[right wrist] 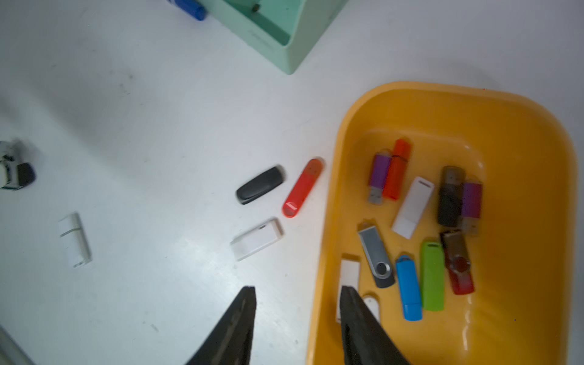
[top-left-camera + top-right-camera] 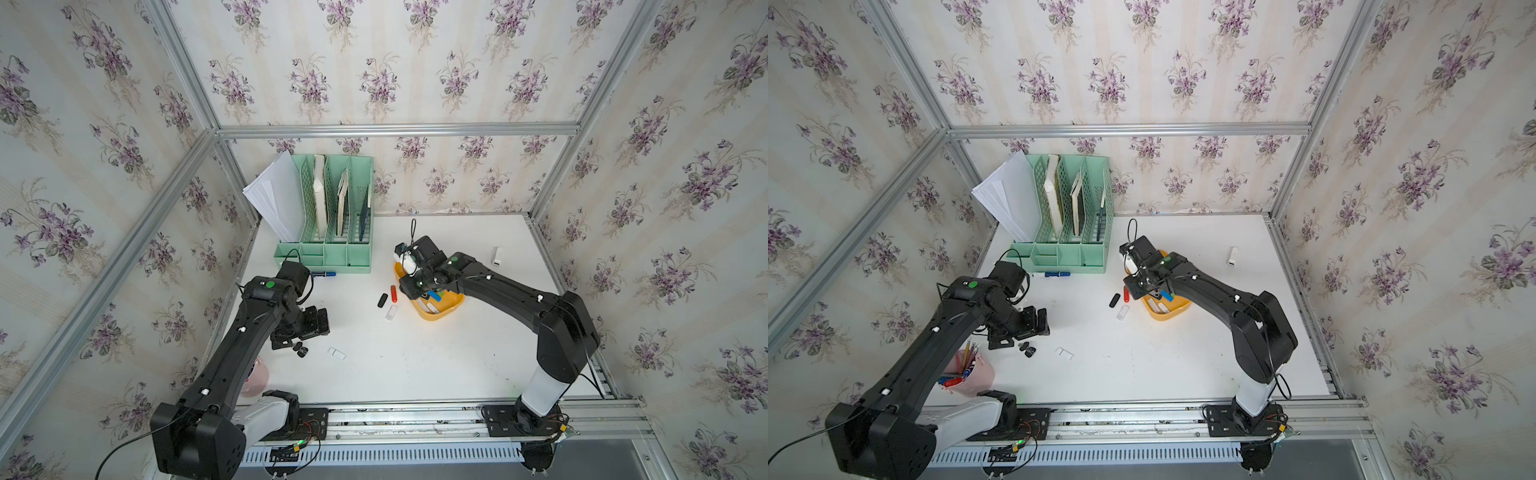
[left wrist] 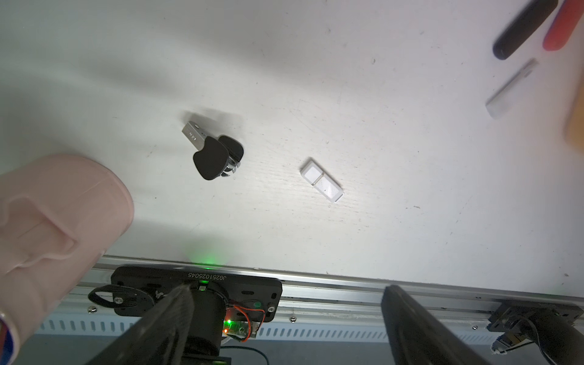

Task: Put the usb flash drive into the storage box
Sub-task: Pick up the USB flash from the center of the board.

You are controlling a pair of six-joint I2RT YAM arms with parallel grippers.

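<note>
The storage box (image 1: 328, 221) is a shallow yellow-orange tray (image 2: 453, 306) holding several usb flash drives, among them a blue one (image 1: 409, 287) and a green one (image 1: 432, 275). My right gripper (image 1: 298, 289) hangs open and empty, its fingers astride the box's long rim. Just outside that rim lie a black drive (image 1: 259, 185), a red drive (image 1: 302, 189) and a white drive (image 1: 256, 239). My left gripper (image 3: 289, 287) is wide open and empty, near a black swivel drive (image 3: 215, 155) and a small white drive (image 3: 321, 180). Another white drive (image 2: 497, 256) lies at the far right.
A mint-green file organizer (image 2: 328, 249) with papers stands at the back left, with a blue marker (image 2: 326, 274) in front of it. A pink pen cup (image 2: 971, 376) stands by the left arm's base. Aluminium rails (image 2: 415, 409) edge the table.
</note>
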